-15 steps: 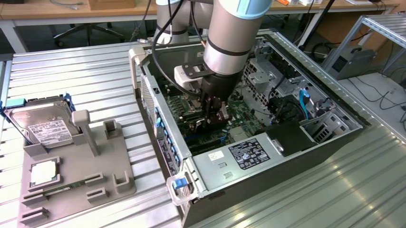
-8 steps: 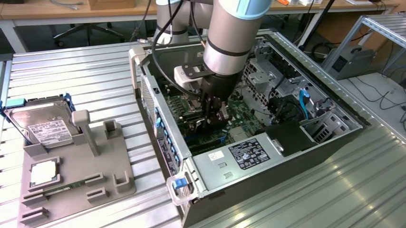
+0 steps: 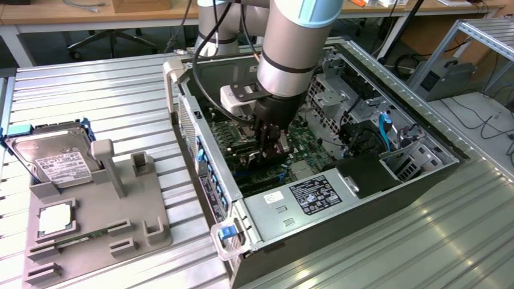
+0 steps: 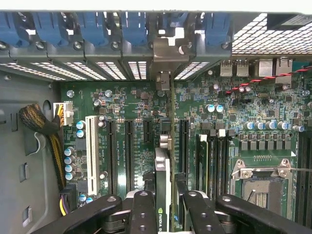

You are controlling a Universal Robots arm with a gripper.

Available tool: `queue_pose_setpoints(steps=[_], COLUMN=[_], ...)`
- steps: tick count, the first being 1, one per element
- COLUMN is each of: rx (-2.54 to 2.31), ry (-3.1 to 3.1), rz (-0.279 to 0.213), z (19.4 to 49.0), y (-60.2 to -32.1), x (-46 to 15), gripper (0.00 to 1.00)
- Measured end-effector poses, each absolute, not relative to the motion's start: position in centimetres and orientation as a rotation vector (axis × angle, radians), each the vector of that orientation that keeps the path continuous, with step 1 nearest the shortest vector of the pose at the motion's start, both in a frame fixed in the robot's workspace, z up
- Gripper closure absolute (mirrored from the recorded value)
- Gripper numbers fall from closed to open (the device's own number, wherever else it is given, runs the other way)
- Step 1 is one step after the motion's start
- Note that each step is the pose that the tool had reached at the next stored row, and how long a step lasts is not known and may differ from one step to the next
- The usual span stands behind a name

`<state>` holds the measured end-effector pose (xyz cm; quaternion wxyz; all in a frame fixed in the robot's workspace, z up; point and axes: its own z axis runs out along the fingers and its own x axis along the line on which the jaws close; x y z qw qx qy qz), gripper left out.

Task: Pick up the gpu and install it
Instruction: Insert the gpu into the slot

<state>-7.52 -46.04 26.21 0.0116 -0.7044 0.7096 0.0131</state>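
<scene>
The gpu (image 4: 163, 170) stands on edge between my fingers (image 4: 142, 209), seen as a thin card with a green logo near the grip. Its silver end bracket (image 4: 168, 51) reaches the rear slot openings of the case. My gripper (image 4: 165, 197) is shut on the card, which hangs just over the motherboard (image 4: 136, 107), in line with a black expansion slot (image 4: 183, 139). In the exterior view my gripper (image 3: 269, 150) is down inside the open computer case (image 3: 241, 198), above the green board.
A white slot (image 4: 90, 153), two black slots and a braided cable bundle (image 4: 41, 124) lie beside the card. An empty processor socket (image 4: 261, 183) is close by. Outside the case, a grey fixture (image 3: 96, 235) holds a hard drive (image 3: 52, 159), a chip and a memory stick (image 3: 76, 242).
</scene>
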Motion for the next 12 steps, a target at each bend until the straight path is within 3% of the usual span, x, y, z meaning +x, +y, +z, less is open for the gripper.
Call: queue_pose_setpoints(steps=[12], rx=[-2.195], ry=[2.21], rz=[0.035], z=[26.22], y=[-46.04], x=[-7.98], gripper=[0.73])
